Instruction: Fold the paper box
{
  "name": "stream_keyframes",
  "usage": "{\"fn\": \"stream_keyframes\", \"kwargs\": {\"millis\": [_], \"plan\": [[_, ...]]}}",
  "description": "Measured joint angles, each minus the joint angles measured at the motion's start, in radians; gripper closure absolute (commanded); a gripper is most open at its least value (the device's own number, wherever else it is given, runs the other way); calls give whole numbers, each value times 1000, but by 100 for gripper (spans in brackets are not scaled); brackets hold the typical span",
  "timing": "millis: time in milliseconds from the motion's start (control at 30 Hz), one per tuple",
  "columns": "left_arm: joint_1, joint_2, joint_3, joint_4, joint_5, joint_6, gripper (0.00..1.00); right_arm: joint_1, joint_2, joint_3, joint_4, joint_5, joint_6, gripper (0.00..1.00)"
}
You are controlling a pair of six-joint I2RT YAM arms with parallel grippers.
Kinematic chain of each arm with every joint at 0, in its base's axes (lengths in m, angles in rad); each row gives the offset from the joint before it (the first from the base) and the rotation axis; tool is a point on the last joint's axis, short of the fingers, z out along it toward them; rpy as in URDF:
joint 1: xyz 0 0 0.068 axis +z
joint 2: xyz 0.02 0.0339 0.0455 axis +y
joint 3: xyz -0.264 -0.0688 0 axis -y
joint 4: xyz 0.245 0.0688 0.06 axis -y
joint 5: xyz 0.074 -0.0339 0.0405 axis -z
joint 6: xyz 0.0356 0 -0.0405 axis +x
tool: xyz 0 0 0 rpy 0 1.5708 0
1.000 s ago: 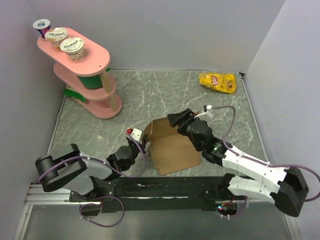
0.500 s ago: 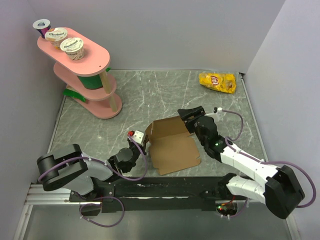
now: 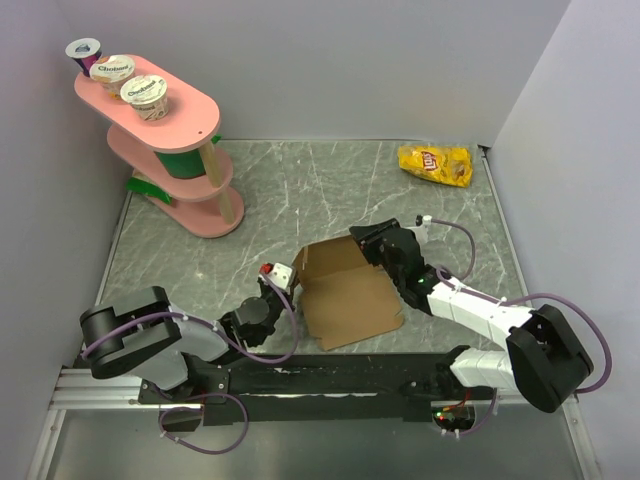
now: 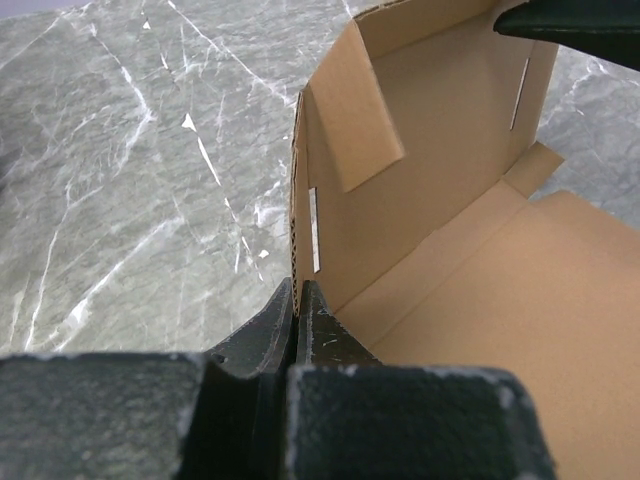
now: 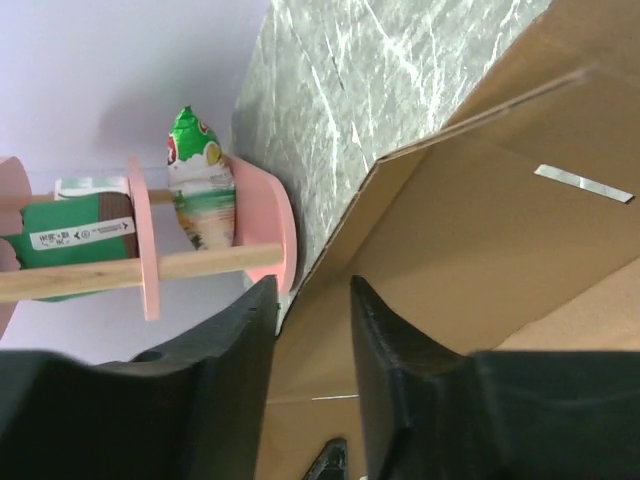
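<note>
Top external: half-raised brown paper box (image 3: pixel 350 305)

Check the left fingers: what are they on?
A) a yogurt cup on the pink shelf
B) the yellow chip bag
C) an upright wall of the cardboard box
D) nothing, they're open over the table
C: in the left wrist view the left fingers are pinched shut on the edge of an upright side wall of the paper box.
</note>
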Motion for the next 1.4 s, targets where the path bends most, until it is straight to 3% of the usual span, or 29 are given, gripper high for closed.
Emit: {"fn": "stream_keyframes", "kwargs": {"millis": [67, 167, 333, 467, 533, 567, 600, 733, 867, 967, 1000, 1033, 1200, 1300, 1400], "plan": [[0, 1, 2, -2, 0, -1, 99, 0, 0, 0, 2, 2, 1, 72], [0, 2, 6, -5, 1, -4, 99, 0, 0, -1, 7, 6, 4, 91], [0, 2, 29, -35, 9, -32, 99, 0, 6, -32, 56, 22, 7, 93], [-1, 0, 53, -85, 20, -77, 98, 0, 10, -101, 177, 40, 7, 100], [-1, -1, 53, -100, 33, -101, 76, 0, 10, -135, 234, 47, 11, 100], [-1, -2, 53, -106, 41, -108, 59, 0, 10, -152, 261, 50, 12, 100], [-1, -4, 53, -117, 53, -111, 31, 0, 10, -164, 280, 50, 11, 100], [-3, -47, 48, -143, 108, -133, 5, 1, 18, -184, 314, 55, 10, 100], [-3, -196, 31, -225, 185, -153, 3, 0, 17, -185, 316, 59, 11, 100], [0, -352, 6, -309, 259, -170, 15, 0, 14, -185, 313, 58, 11, 100], [10, -407, -4, -348, 298, -178, 29, 0, 13, -185, 311, 58, 11, 100], [26, -469, -18, -381, 336, -186, 32, 0, 11, -185, 307, 57, 11, 100], [250, -711, -80, -514, 502, -227, 33, -3, 5, -184, 301, 45, 11, 100], [349, -699, -82, -557, 573, -242, 38, -5, 0, -184, 293, 39, 10, 100], [367, -546, -42, -600, 634, -254, 39, -6, -8, -184, 285, 37, 6, 100]]}}
